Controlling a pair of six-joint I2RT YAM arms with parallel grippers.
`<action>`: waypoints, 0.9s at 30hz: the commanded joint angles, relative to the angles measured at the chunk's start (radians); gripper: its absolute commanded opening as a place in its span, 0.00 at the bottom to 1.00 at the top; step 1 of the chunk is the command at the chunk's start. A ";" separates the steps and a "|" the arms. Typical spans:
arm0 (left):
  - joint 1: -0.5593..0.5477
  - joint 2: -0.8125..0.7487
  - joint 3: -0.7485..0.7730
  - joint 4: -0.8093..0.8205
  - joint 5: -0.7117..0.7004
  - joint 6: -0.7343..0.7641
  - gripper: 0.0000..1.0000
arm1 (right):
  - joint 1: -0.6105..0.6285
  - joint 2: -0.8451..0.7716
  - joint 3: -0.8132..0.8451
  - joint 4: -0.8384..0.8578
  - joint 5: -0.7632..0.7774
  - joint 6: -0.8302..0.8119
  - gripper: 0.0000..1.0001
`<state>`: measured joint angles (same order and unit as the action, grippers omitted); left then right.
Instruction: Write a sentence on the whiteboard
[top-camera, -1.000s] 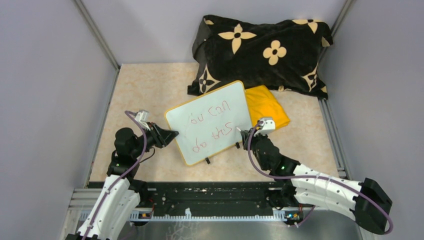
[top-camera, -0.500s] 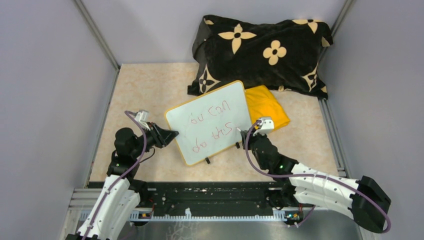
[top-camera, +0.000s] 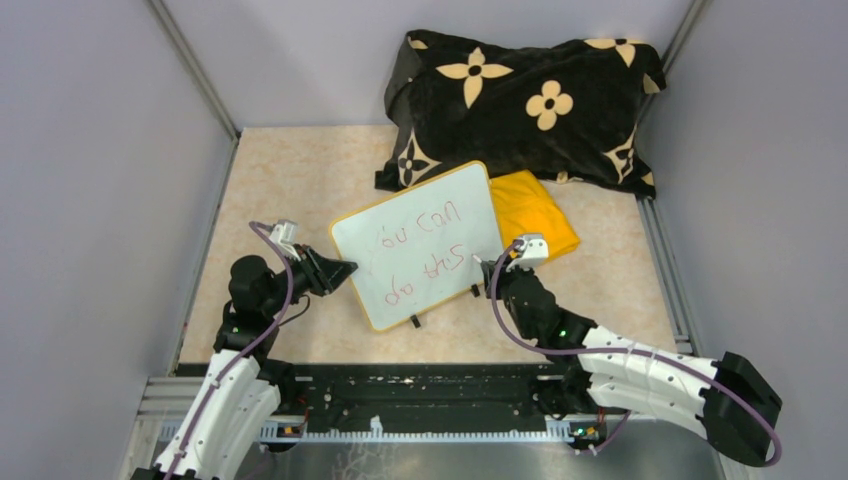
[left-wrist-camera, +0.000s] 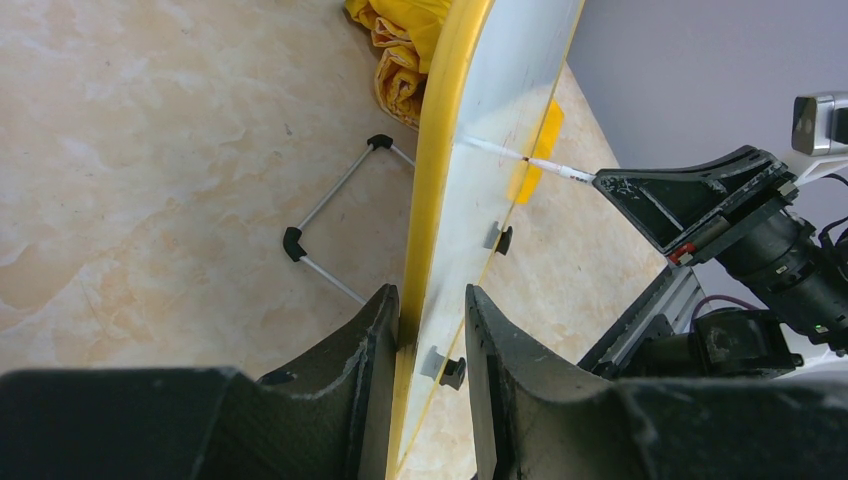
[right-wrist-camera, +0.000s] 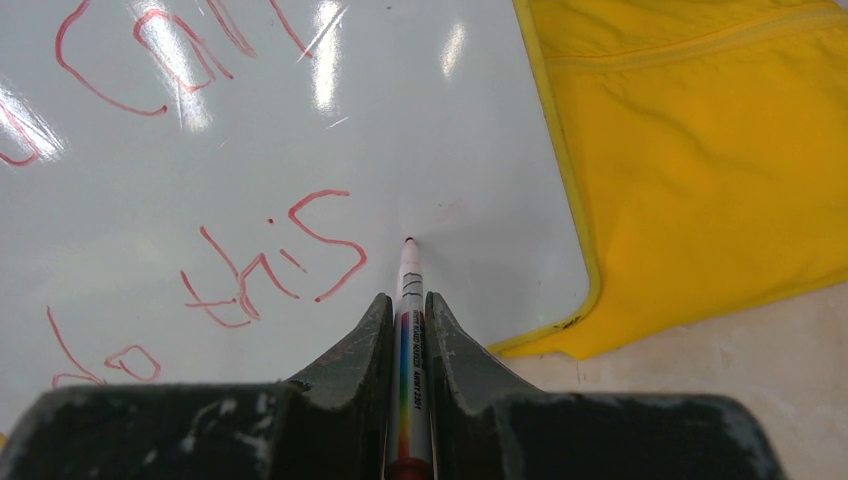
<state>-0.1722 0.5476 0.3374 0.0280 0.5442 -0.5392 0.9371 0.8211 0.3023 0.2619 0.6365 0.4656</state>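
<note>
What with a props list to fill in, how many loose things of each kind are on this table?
whiteboard: 1
marker: 1
cloth: 1
pillow: 1
Total: 4

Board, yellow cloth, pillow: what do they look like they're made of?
The whiteboard looks like glossy coated laminate or plastic, going by the bright glare streaks on it. Its rim seems to be smooth yellow plastic. The cloth is matte woven fabric with a stitched seam and soft folds. The pillow looks plush and velvet-like: soft sheen, rumpled edges, tan flower print.
</note>
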 joint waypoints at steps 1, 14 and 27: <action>0.000 -0.006 -0.006 0.033 0.026 -0.007 0.37 | -0.012 0.010 0.005 0.031 -0.028 0.016 0.00; 0.000 -0.006 -0.005 0.030 0.022 -0.007 0.37 | -0.012 -0.104 0.026 -0.111 -0.023 0.017 0.00; 0.000 -0.016 -0.002 0.016 0.010 -0.002 0.39 | -0.012 -0.298 0.122 -0.351 -0.037 0.013 0.00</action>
<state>-0.1722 0.5476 0.3374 0.0296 0.5472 -0.5426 0.9329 0.5632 0.3527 -0.0254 0.6044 0.4808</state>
